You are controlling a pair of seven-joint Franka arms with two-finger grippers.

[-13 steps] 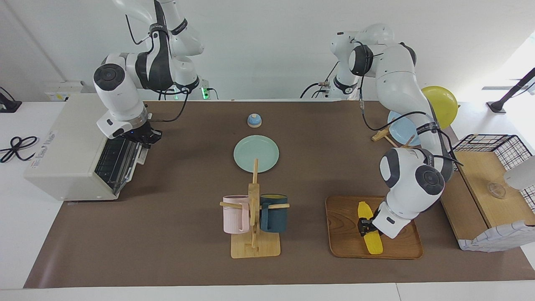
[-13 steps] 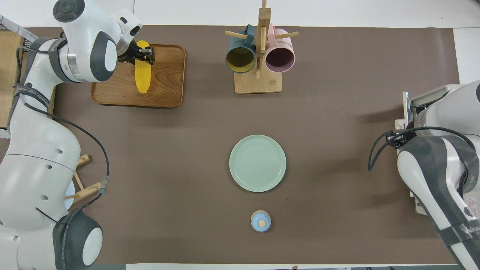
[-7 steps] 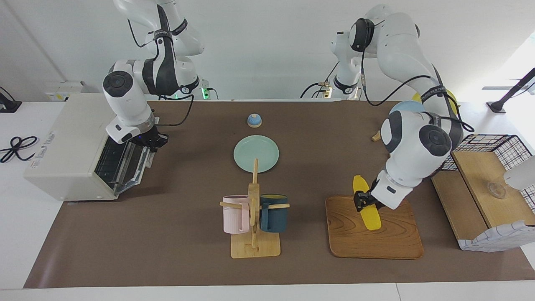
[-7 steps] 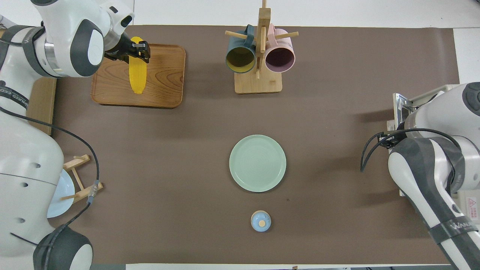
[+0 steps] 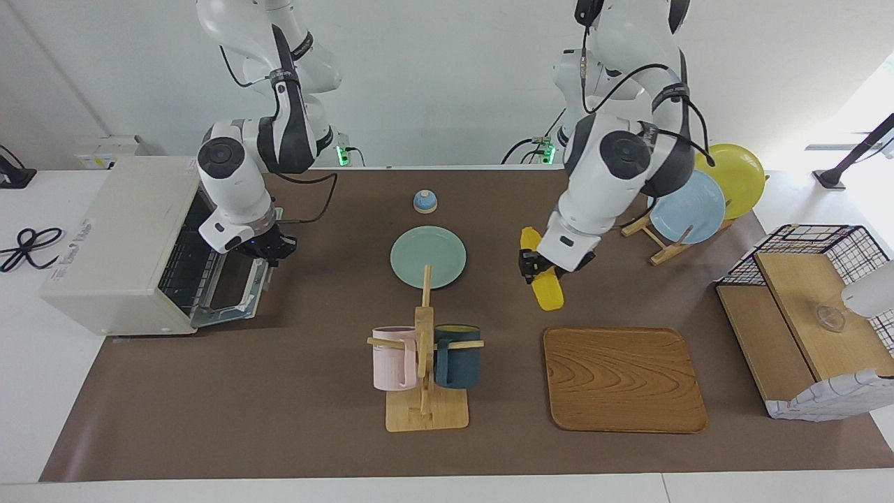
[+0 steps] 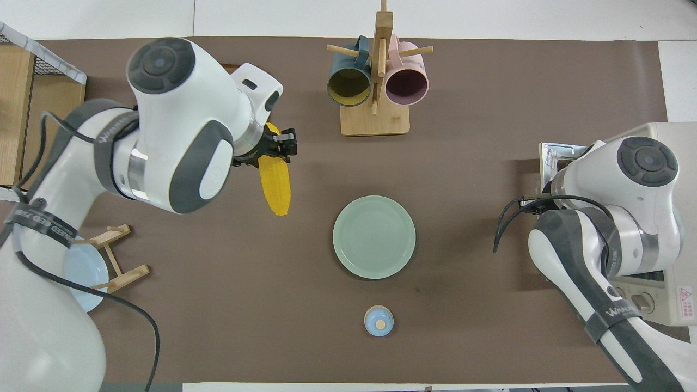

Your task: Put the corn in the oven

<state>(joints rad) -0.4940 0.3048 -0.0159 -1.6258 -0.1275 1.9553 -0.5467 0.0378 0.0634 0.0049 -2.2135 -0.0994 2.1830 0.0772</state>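
My left gripper (image 5: 533,268) is shut on the yellow corn (image 5: 546,290) and holds it in the air over the brown mat, between the wooden tray (image 5: 624,378) and the green plate (image 5: 427,256). In the overhead view the corn (image 6: 274,188) hangs below the left gripper (image 6: 279,149). The off-white oven (image 5: 115,234) stands at the right arm's end of the table, its glass door (image 5: 230,285) partly open and tilted down. My right gripper (image 5: 269,249) is shut on the door's top handle. The oven (image 6: 672,136) is mostly covered by the right arm in the overhead view.
A wooden mug rack (image 5: 426,370) with a pink and a dark blue mug stands farther from the robots than the green plate. A small blue knob (image 5: 424,201) lies nearer to them. A plate rack (image 5: 688,206) and a wire basket (image 5: 814,241) are at the left arm's end.
My left gripper lifted the corn off the wooden tray and carried it toward the green plate. My right gripper pulled the oven door farther open.
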